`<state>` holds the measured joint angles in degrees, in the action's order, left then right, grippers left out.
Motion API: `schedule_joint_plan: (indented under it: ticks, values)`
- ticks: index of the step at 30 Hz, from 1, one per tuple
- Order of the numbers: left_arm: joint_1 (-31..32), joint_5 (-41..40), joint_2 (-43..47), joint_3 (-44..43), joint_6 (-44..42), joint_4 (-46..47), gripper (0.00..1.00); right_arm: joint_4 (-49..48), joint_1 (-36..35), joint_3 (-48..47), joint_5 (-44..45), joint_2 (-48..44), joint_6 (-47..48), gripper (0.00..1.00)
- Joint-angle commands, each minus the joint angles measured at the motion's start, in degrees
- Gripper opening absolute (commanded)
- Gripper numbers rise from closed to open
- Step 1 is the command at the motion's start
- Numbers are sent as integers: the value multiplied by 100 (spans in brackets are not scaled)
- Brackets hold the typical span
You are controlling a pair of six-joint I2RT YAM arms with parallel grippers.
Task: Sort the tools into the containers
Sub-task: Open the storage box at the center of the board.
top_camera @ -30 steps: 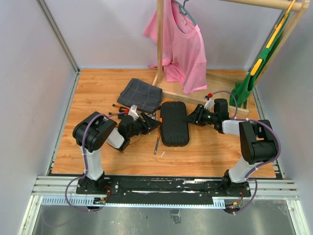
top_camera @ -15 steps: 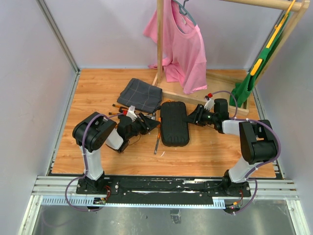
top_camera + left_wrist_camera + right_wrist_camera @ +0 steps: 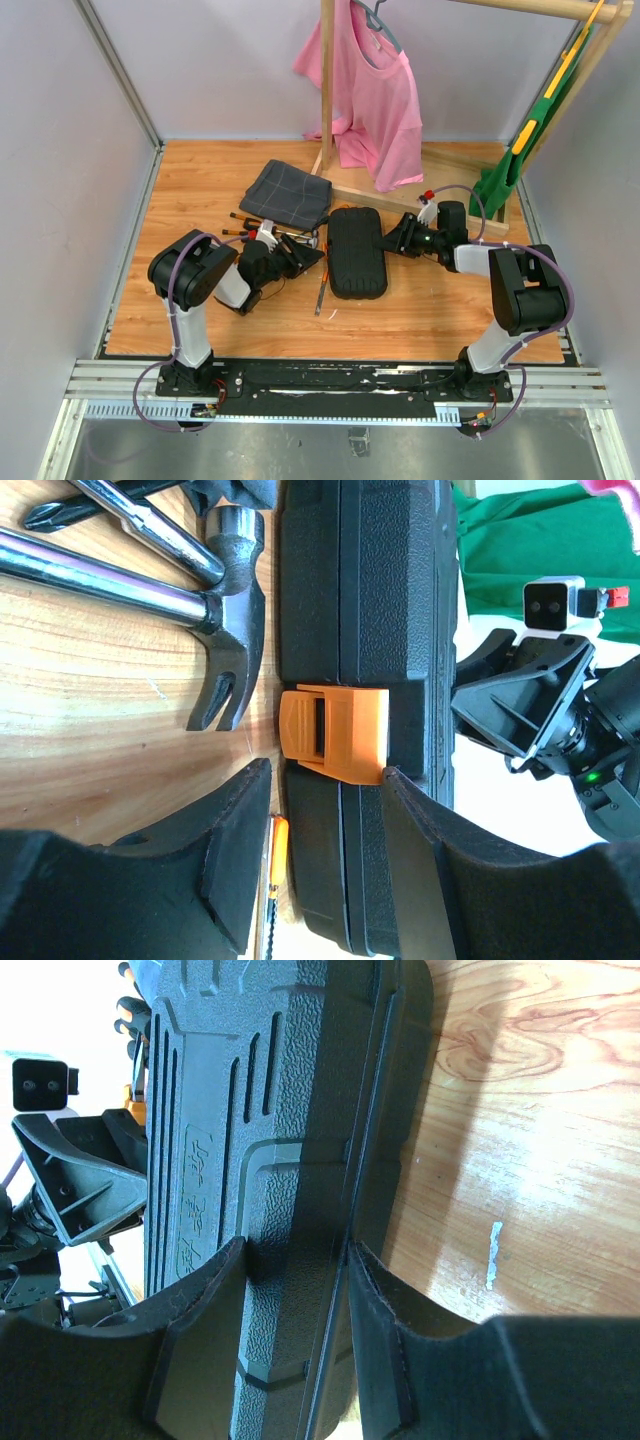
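One closed black tool case (image 3: 357, 252) lies mid-table (image 3: 430, 310), with its single orange clasp (image 3: 333, 735) on its left edge. The left fingers (image 3: 235, 860) are spread, their two tips flanking that clasp; whether they touch it I cannot tell. The right fingers (image 3: 200, 1340) pinch the case's opposite rim. One steel hammer (image 3: 235, 610) lies just beside the clasp side. Two slim screwdrivers can be counted by the one grey checked cloth (image 3: 287, 192), and one (image 3: 320, 293) flat orange-handled tool near the case.
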<state>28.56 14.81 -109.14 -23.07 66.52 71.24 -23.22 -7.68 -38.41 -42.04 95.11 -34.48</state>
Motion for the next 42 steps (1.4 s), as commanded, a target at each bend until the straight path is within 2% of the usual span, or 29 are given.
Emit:
schedule_joint_plan:
  ticks: [1,8,17,20,25,28,33,42]
  values:
    - [-56,-179,-4,132,-78,-214,52,1248,-75,298,875,386,580,29]
    - [-76,-296,327,221,-249,-580,53,1469,-78,196,962,210,660,30]
    - [-64,-601,1736,143,-1100,-2061,60,2038,-80,-85,1235,-171,895,31]
    - [-67,-683,2121,38,-1395,-2567,63,2210,-83,-163,1343,-361,942,33]
    - [-57,-690,2454,-162,-1853,-3304,62,2801,-220,-404,1926,-866,1187,41]
    - [43,-862,2507,-379,-2231,-3788,58,3260,-382,-627,2375,-1148,1365,50]
    - [402,-1353,2156,-1094,-2817,-4842,55,3831,-867,-942,3159,-1480,1615,53]
    - [664,-1729,1143,-2112,-2941,-5571,57,4487,-1972,-1572,4451,-1676,1884,63]
